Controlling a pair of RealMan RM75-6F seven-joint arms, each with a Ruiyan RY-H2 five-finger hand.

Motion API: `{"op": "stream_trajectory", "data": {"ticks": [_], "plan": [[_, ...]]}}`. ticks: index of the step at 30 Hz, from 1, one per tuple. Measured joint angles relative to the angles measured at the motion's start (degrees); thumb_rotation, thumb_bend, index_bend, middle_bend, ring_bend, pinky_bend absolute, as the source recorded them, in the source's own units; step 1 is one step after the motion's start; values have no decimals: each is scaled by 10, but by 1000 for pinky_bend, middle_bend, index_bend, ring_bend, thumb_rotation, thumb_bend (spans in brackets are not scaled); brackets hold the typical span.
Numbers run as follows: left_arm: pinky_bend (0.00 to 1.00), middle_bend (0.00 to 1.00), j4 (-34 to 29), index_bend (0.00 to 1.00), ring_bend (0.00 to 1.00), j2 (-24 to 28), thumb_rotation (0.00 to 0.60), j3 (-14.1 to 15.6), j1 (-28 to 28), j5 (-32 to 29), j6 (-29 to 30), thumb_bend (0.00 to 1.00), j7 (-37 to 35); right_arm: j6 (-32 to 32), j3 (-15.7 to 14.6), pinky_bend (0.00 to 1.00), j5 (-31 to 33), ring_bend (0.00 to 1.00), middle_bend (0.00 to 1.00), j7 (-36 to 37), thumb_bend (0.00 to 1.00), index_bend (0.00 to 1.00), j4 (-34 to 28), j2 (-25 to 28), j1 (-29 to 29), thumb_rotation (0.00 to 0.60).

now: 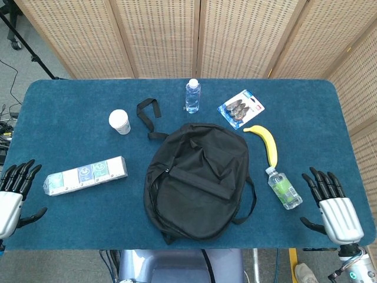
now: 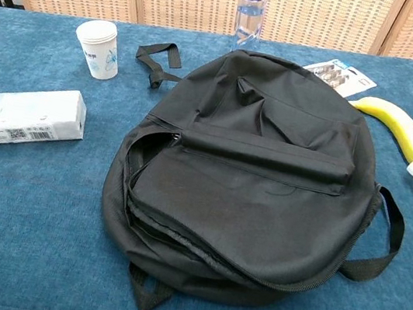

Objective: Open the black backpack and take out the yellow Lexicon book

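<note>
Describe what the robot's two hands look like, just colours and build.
In the head view, both the left hand and the right hand have slim black fingers and a black thumb on a ribbed silver-white back plate. Below the right wrist sits a small round fitting with a green dot.

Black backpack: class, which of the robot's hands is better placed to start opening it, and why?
Probably the right hand: it lies nearer the black backpack, with only the lying bottle between. The left hand sits beyond the long box. Both are open.
</note>
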Motion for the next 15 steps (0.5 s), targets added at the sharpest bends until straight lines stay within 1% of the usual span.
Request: {"op": "stream_trajectory", "data": {"ticks": [4,7,9,12,15], "plan": [[0,0,2,0,0,-5,600,0,-1,2,-1,160,6,-48,-12,0,-47,0,0,36,0,78,-3,14,39,600],[0,0,2,0,0,-6,600,-2,-2,-2,-2,165,7,-82,-18,0,-86,0,0,65,0,89,-1,15,75,600],[0,0,2,0,0,-7,600,-4,-2,-7,-2,175,7,-105,-22,0,-109,0,0,64,0,98,-3,10,97,600],[0,0,2,0,0,-6,600,-7,-3,-16,-5,179,6,-139,-25,0,-125,0,0,58,0,98,-14,2,123,600],[0,0,2,0,0,-3,600,-9,-2,-22,-5,179,-2,-194,-27,0,-131,0,0,40,0,120,-34,-14,149,600]]}}
